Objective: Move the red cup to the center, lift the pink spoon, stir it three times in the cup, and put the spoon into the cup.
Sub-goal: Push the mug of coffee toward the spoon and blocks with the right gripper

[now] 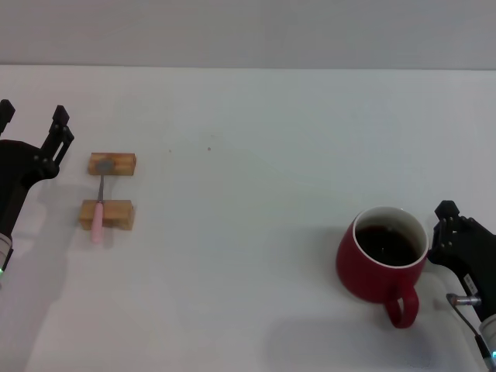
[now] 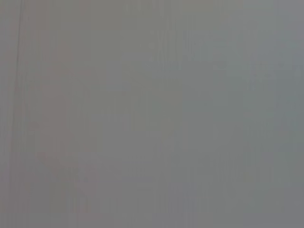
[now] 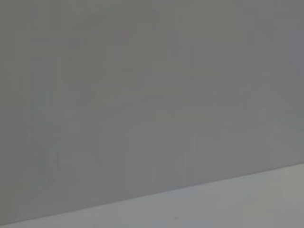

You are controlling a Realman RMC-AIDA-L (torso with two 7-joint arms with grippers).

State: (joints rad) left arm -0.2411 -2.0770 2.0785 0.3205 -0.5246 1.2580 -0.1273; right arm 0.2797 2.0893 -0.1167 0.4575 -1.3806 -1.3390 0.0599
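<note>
The red cup [image 1: 381, 256] stands on the white counter [image 1: 248, 232], close to the right edge and toward the near side. It is upright, with dark liquid inside and a white inner wall. Its loop handle points at the near edge.

The right gripper [image 1: 457, 240] sits just beside the cup, between it and the right edge. It looks like it touches the cup's rim or is very close to it, but I cannot tell which. I cannot tell how far its fingers are spread, and it has hold of nothing that I can see.

The pink spoon [image 1: 99, 203] lies far away, near the left edge. It rests across two wooden blocks. Its grey bowl lies on the far block [image 1: 112, 163] and its pink handle lies over the near block [image 1: 106, 214], with the tip poking out toward the near edge.

The left gripper [image 1: 35, 128] is by the left edge, just beside the far block but not touching it. Its fingers [image 1: 60, 128] are spread wide apart and hold nothing.

Both wrist views show only plain grey, and the right one also shows a pale strip of the counter [image 3: 213, 209]
</note>
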